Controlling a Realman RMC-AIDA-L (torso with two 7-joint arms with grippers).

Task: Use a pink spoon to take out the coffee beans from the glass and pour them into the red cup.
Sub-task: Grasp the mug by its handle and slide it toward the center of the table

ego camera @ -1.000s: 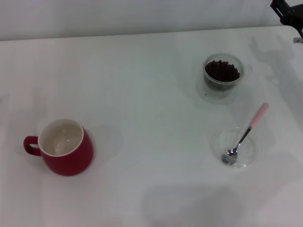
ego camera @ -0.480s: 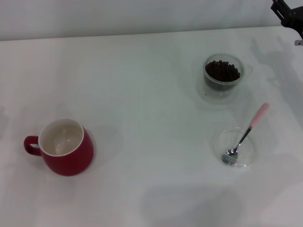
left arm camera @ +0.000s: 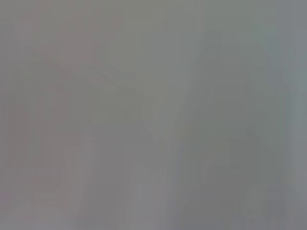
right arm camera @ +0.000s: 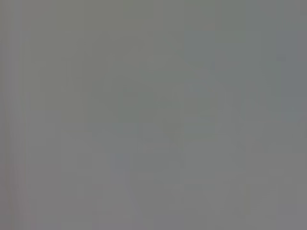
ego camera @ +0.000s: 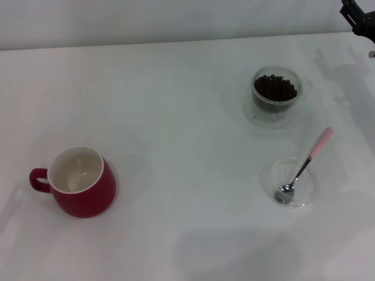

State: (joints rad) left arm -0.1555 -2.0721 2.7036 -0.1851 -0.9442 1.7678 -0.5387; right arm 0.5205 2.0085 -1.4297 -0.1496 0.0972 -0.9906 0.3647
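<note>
From my head camera I see a plain white surface (ego camera: 176,105) filling nearly the whole view, with a pale wall (ego camera: 146,20) along its far edge. Near the right side sits a flat clear round dish (ego camera: 270,175). Both wrist feeds show me only featureless grey.

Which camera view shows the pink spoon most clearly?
The head view. There the spoon is fully visible, its metal bowl lying in a clear dish and its pink handle sticking out over the rim toward the glass. Both wrist views show only plain grey, no spoon.
</note>
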